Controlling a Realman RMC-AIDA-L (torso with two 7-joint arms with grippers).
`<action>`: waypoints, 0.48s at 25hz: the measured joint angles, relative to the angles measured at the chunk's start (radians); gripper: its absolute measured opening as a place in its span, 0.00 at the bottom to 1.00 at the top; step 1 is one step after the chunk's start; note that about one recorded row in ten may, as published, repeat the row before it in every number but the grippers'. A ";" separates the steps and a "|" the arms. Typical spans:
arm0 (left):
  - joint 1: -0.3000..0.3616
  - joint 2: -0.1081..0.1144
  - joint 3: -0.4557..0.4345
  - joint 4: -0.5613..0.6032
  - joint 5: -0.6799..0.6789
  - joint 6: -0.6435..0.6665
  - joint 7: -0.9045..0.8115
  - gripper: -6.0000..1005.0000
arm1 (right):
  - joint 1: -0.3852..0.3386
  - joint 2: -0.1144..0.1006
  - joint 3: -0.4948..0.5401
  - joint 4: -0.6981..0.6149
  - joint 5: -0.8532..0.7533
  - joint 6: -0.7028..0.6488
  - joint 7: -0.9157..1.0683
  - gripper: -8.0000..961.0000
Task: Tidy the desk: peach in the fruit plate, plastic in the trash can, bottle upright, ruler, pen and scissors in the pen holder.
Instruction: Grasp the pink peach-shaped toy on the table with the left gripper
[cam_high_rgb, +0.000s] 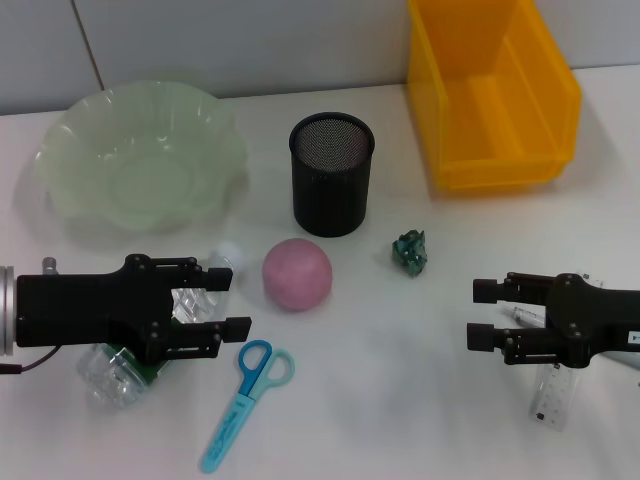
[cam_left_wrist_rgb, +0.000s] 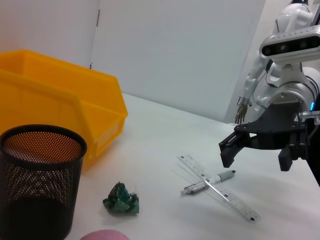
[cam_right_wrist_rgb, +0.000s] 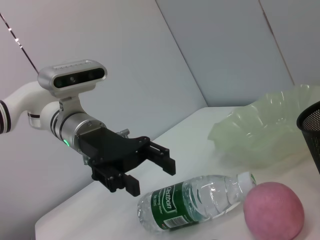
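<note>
The pink peach rests mid-table, in front of the black mesh pen holder. A clear bottle lies on its side beneath my left gripper, which hangs open above it. Crumpled green plastic sits right of the peach. Blue scissors lie near the front edge. My right gripper is open over the ruler and the pen, which cross each other.
The pale green fruit plate stands at the back left. The yellow trash can stands at the back right, beside the pen holder.
</note>
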 joint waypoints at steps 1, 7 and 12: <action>0.000 0.000 0.000 0.000 0.000 0.000 0.000 0.67 | 0.000 0.000 0.000 0.000 0.000 0.000 0.000 0.85; -0.001 0.000 0.000 0.000 0.001 0.000 0.000 0.67 | 0.000 0.000 0.000 0.000 0.000 0.000 0.000 0.85; -0.001 -0.001 0.000 0.000 0.001 0.000 0.000 0.67 | 0.000 0.000 -0.002 0.000 0.000 0.000 -0.001 0.85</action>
